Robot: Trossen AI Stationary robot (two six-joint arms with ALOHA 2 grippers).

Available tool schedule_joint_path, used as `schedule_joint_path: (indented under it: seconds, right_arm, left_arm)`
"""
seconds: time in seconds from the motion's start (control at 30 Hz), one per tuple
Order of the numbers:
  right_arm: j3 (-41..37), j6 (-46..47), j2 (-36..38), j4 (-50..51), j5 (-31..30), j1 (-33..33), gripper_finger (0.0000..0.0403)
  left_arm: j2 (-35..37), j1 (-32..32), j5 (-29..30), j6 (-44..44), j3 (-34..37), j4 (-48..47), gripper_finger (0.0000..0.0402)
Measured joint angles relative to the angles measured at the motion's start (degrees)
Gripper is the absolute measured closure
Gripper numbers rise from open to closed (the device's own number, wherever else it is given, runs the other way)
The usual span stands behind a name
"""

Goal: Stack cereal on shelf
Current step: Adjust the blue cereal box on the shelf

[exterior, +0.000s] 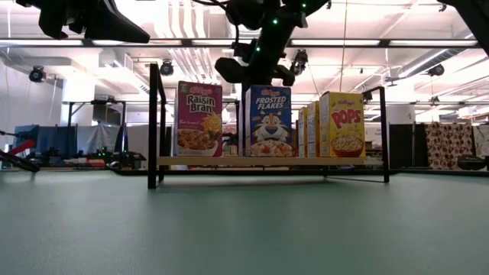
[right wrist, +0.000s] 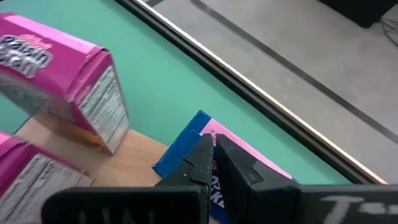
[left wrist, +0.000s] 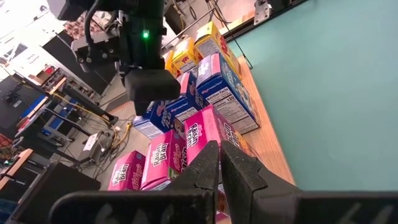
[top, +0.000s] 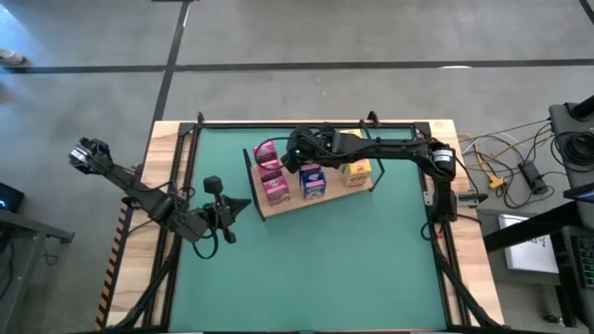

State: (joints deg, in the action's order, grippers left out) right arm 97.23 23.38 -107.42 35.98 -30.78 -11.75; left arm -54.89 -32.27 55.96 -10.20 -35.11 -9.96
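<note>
The shelf point(top: 320, 204), a light wooden board with black wire end frames point(exterior: 153, 126), lies on the far half of the green mat. Cereal boxes stand on it in rows: pink point(top: 271, 172) at the left, blue point(top: 313, 182) in the middle, yellow point(top: 357, 172) at the right. My right gripper point(top: 290, 158) is shut and reaches in from the right, slanting down over the far blue box point(right wrist: 186, 146). My left gripper point(top: 243, 204) is shut and holds nothing; it hangs above the mat, left of the shelf, pointing at the pink row point(left wrist: 186, 143). My right gripper's shut fingertips point(right wrist: 202, 155) stand right at the top far edge point(right wrist: 200, 121) of the far blue box, coming from above and from the table's right. I cannot tell whether they touch it. The box stands on the board.
Black frame rails point(top: 306, 123) run along the table's edges. Cables and gear point(top: 520, 176) lie off the table's right side. The near half of the green mat point(top: 316, 278) is bare.
</note>
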Motion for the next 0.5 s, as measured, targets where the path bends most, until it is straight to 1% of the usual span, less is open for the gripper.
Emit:
schedule_joint_path:
  seconds: [0.5]
  right_arm:
    - [0.2,-3.6,0.5,0.7,1.0,0.1,0.0390]
  left_arm:
    - [0.0,0.0,0.0,0.0,0.0,0.0,0.0401]
